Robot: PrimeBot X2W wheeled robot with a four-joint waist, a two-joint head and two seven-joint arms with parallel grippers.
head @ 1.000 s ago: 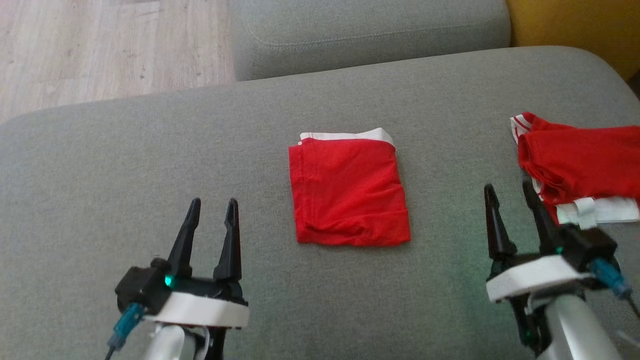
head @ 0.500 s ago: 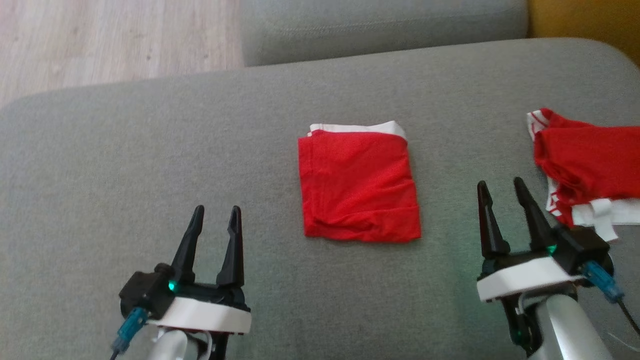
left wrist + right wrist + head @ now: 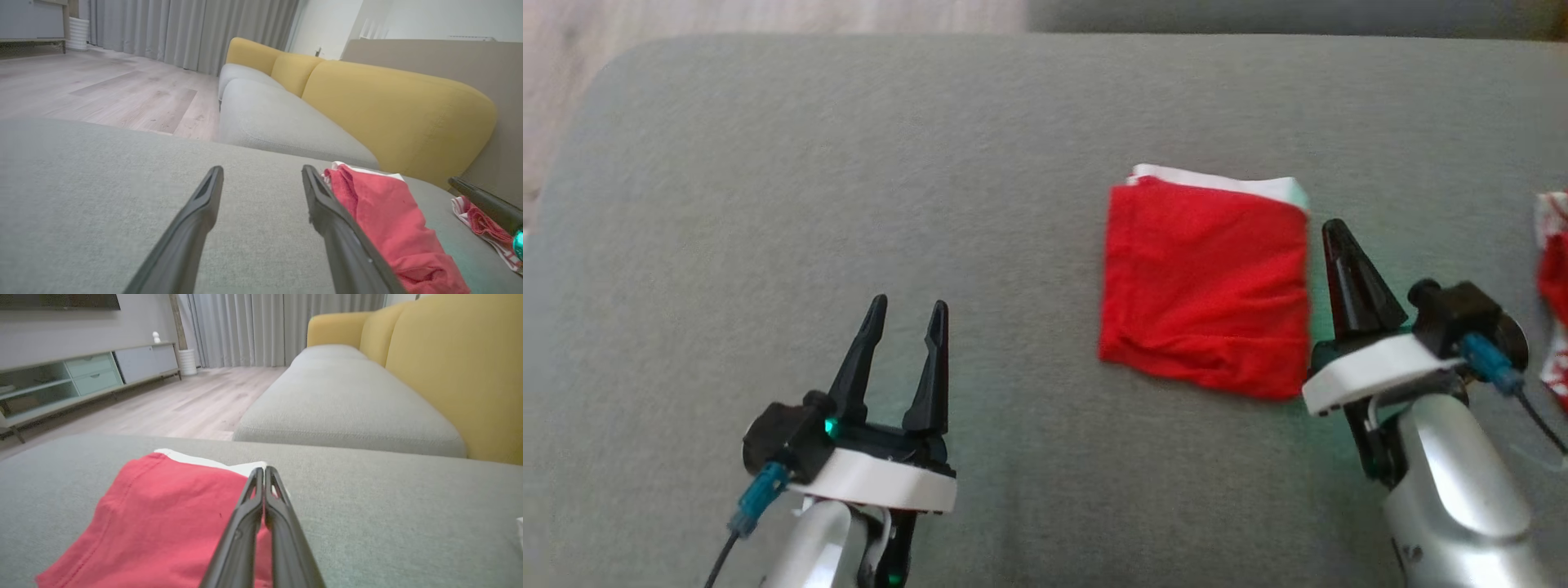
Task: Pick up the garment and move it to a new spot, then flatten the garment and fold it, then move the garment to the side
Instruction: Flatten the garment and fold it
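Observation:
The garment [image 3: 1205,282] is a red square, folded flat, with a white band along its far edge, lying on the grey sofa seat [image 3: 849,163]. My right gripper [image 3: 1333,229] is shut and lies right beside the garment's right edge. In the right wrist view its closed tips [image 3: 261,470] sit over the garment [image 3: 163,514] near the white band, with no cloth visibly pinched. My left gripper [image 3: 908,304] stands open over bare seat, well left of the garment. In the left wrist view the left gripper [image 3: 262,169] is open, and the garment [image 3: 388,216] lies past its right finger.
A second red and white garment [image 3: 1553,269] lies crumpled at the seat's right edge. Yellow backrests [image 3: 388,102] and another grey cushion [image 3: 347,400] stand beyond the seat. Wooden floor [image 3: 196,400] and a low cabinet [image 3: 81,375] lie further off.
The head camera has swung, shifting the whole picture. My right gripper has shut and come in beside the folded garment's right edge. The left gripper stays open.

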